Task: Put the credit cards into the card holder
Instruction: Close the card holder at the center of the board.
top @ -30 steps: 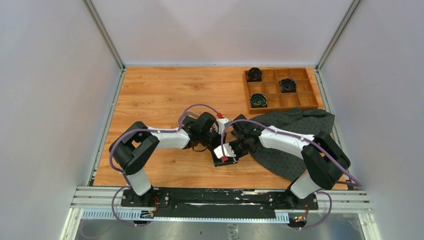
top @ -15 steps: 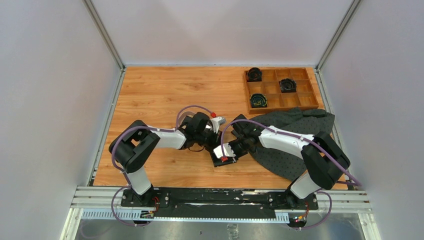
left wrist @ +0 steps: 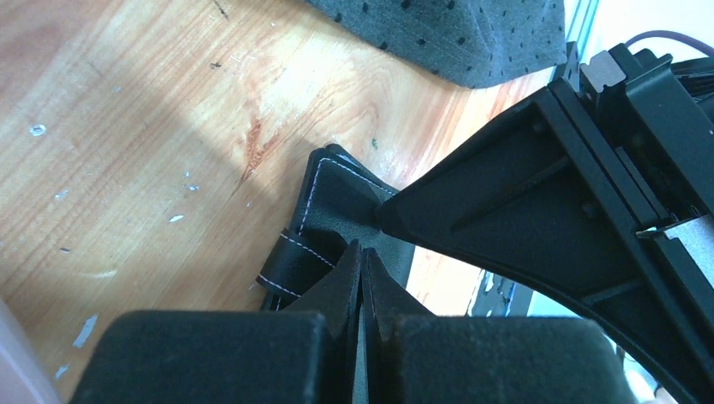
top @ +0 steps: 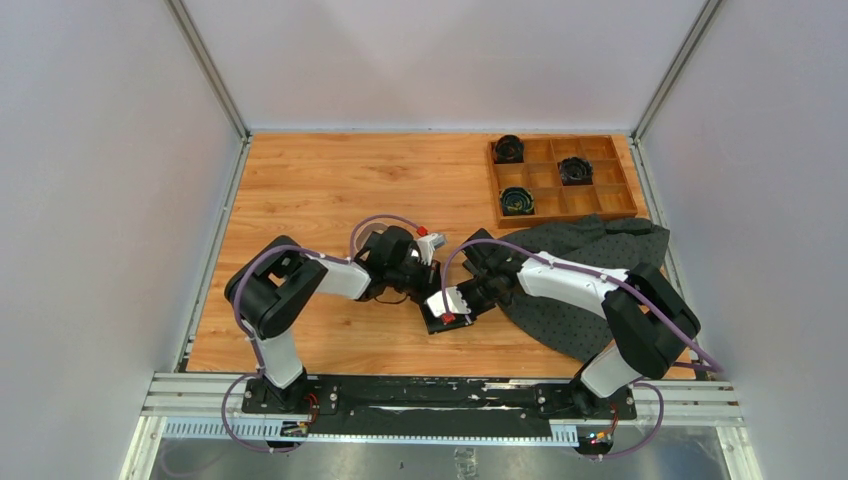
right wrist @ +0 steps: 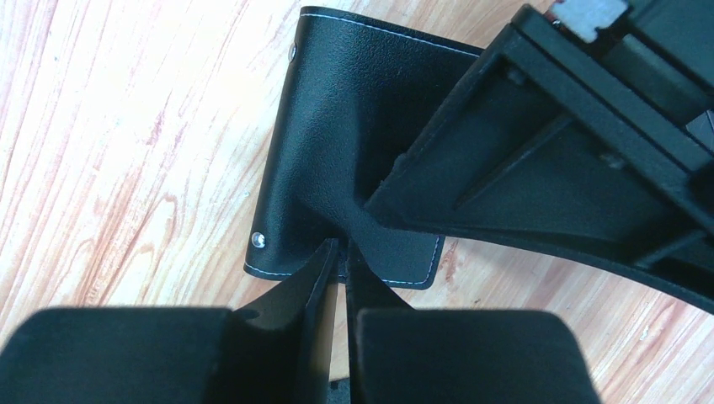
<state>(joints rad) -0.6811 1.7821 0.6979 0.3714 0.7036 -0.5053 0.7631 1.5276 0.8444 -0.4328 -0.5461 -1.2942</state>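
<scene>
1. Since thin and leather-like, treat the card holder (right wrist: 337, 126) as light, limp and prone to fold rather than stay flat; grained skin probably grips well, not slippery.
2. Lies on the wooden tabletop (right wrist: 126, 126) directly under both sets of fingertips, outer face up, most of it stretching away beyond the right-hand tips.
3. Right gripper (right wrist: 338, 257): drawn almost together, only a slit between, nipping the holder's near edge.
4. Left gripper (left wrist: 360, 265): fully closed, tips touching the holder just right of its strap tab (left wrist: 290, 263); cannot tell whether any leather sits between them.
5. Take hold at an edge or the tab, where a thin lip fits into a pinch; skip the broad face, too flat to grasp.
6. Expect sliding and flopping open unless pinned by the other tips.
7. No credit cards visible near either set of fingers.
</scene>
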